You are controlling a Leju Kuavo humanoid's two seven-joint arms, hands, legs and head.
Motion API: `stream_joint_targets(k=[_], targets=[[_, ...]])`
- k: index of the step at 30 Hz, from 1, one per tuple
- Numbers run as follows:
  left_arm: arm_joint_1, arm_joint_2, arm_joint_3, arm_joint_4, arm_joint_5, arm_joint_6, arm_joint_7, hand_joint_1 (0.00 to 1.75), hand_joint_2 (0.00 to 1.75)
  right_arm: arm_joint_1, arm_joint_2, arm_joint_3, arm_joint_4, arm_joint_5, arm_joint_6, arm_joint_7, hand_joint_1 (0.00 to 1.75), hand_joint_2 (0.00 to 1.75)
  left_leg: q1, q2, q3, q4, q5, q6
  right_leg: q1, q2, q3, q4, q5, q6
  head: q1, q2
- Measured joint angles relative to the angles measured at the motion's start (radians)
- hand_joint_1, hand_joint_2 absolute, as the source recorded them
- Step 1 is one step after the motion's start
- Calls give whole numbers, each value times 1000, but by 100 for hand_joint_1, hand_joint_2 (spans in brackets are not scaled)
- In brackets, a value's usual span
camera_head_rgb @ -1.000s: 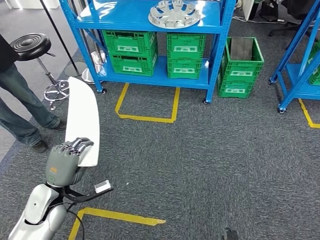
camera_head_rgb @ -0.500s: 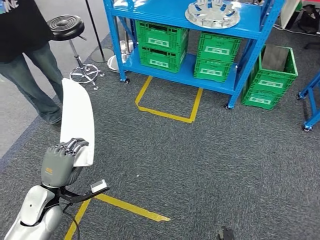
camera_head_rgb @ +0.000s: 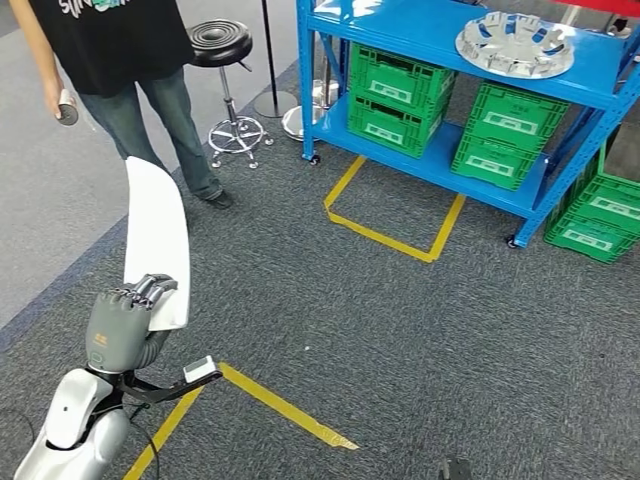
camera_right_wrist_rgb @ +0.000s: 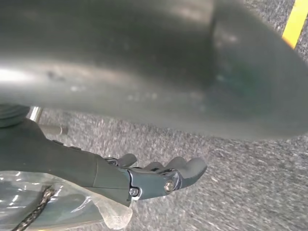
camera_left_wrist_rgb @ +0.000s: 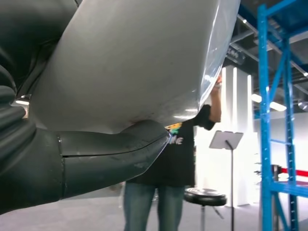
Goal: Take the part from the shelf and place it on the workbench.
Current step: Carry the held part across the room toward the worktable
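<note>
While my left hand (camera_head_rgb: pixel 128 325) wraps its fingers around the bottom edge of the white part (camera_head_rgb: pixel 156 240), the part stands up tall above the grey carpet (camera_head_rgb: pixel 392 350). From the left wrist, I see the thick thumb (camera_left_wrist_rgb: pixel 109 156) pressed under the part's smooth side. My right hand (camera_right_wrist_rgb: pixel 160 175) hangs over the carpet with its fingers curled a little and nothing in them. A person (camera_head_rgb: pixel 128 60) in a black shirt stands beside a black stool (camera_head_rgb: pixel 220 45). Past them is a blue shelf (camera_head_rgb: pixel 468 60) with green crates (camera_head_rgb: pixel 400 95) and a silver wheel cover (camera_head_rgb: pixel 515 45). Yellow tape (camera_head_rgb: pixel 287 408) runs across the carpet near my arm.
</note>
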Motion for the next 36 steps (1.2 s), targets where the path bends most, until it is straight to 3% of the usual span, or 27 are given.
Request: stream_joint_targets(k=[1,3,5,6,7,9,11,12,14,16,17,19,20,21,22,23,25,27,29,30,32,34,36], targets=[[-2,2,-2,2,7,0,3,175,175,0,0,0,0,0,0,0,0,0,-1,27,-11,23,-16,-6,-3,-16,5,-6,6,-4,-2,0],[-7,3,-9,5,21,0,11,175,175,2,1,0,0,1,0,-1,0,0,2,92,-58,129,-76,-19,-4,-46,8,-11,9,-9,-6,0],[-6,5,-18,8,34,-1,20,175,175,3,1,-1,0,2,0,0,0,0,13,113,-108,244,-121,-32,-5,-78,8,-11,6,-8,-7,0],[-5,7,-21,9,40,-3,24,175,175,3,1,-1,0,3,0,0,0,0,19,116,-112,258,-118,-38,-6,-94,9,-10,4,-6,-7,0],[-4,10,-23,10,47,-5,28,175,175,3,1,-1,0,5,0,1,0,0,24,121,-97,233,-98,-43,-8,-108,11,-10,2,-2,-7,0],[-6,14,-27,10,60,-11,33,175,175,2,1,-1,0,8,0,1,0,0,26,151,-23,103,-44,-49,-11,-134,17,-8,-7,9,-7,0],[-9,15,-32,10,72,-18,35,175,175,-1,1,-1,0,11,0,1,0,0,20,176,26,10,-22,-38,-9,-154,18,-5,-17,24,-8,0],[-10,16,-35,10,77,-21,35,175,175,-2,1,-1,0,13,1,2,0,0,15,177,30,1,-28,-27,-7,-162,21,-5,-20,31,-8,0],[-10,21,-40,10,86,-29,36,175,175,-5,2,-1,0,16,1,3,0,0,13,154,27,0,-26,-6,-9,-176,29,-10,-24,44,-8,0],[-12,25,-43,9,90,-33,36,175,175,-6,2,-1,0,18,1,4,0,0,15,132,27,-4,-23,9,-14,-148,20,18,-50,52,-6,0],[-14,25,-44,9,91,-34,36,175,175,-6,3,-1,0,18,1,4,0,0,15,122,27,-6,-22,16,-15,-119,-2,65,-78,53,-4,0],[-16,25,-47,9,92,-34,36,175,175,-3,3,-1,0,18,1,4,0,0,11,101,26,-6,-22,25,-12,-68,-76,212,-141,48,0,0],[-15,25,-49,9,93,-35,36,175,175,-1,3,-1,0,18,1,5,0,0,8,88,26,-6,-22,27,-10,-59,-111,273,-157,45,1,0],[-14,25,-50,9,93,-35,36,175,175,0,3,-1,0,18,1,5,0,0,4,73,26,-6,-22,29,-7,-55,-134,302,-154,39,1,0],[-14,26,-51,9,95,-36,36,175,175,1,3,-1,0,19,1,5,0,0,0,59,26,-6,-21,30,-4,-51,-136,287,-130,32,1,0],[-14,26,-51,9,96,-36,36,175,175,1,3,-1,0,20,1,5,0,0,-3,44,27,-6,-21,31,1,-44,-119,234,-90,22,1,0],[-16,25,-52,9,98,-39,37,175,175,0,2,-1,0,21,0,6,0,0,-7,16,26,-5,-19,31,7,3,-65,93,-16,-1,-1,0],[-19,25,-52,9,99,-42,37,175,175,-1,0,-1,0,22,0,6,0,0,-5,-8,21,-4,-15,24,10,38,-30,19,8,-12,-1,0],[-20,27,-53,9,100,-44,37,175,175,-2,0,-1,0,24,0,6,0,0,-2,-34,15,-8,-7,12,9,22,-20,8,10,-10,0,0],[-19,29,-54,9,101,-45,38,175,175,-3,0,-1,-1,25,0,6,0,0,-3,-31,13,-6,-8,7,7,8,-15,-1,15,-10,0,0],[-23,33,-56,9,102,-46,38,175,175,-3,2,-2,-1,27,1,5,0,0,-7,21,-10,44,-42,-3,1,-24,-3,-20,24,-11,-5,0],[-27,34,-58,10,102,-48,38,175,175,-1,2,-2,-1,27,2,5,0,0,-3,89,-66,166,-107,-14,1,-56,2,-26,25,-14,-8,0],[-26,34,-62,10,102,-50,38,175,175,0,2,-2,-1,28,2,5,0,0,8,112,-111,261,-137,-26,1,-88,4,-25,21,-12,-8,0]])
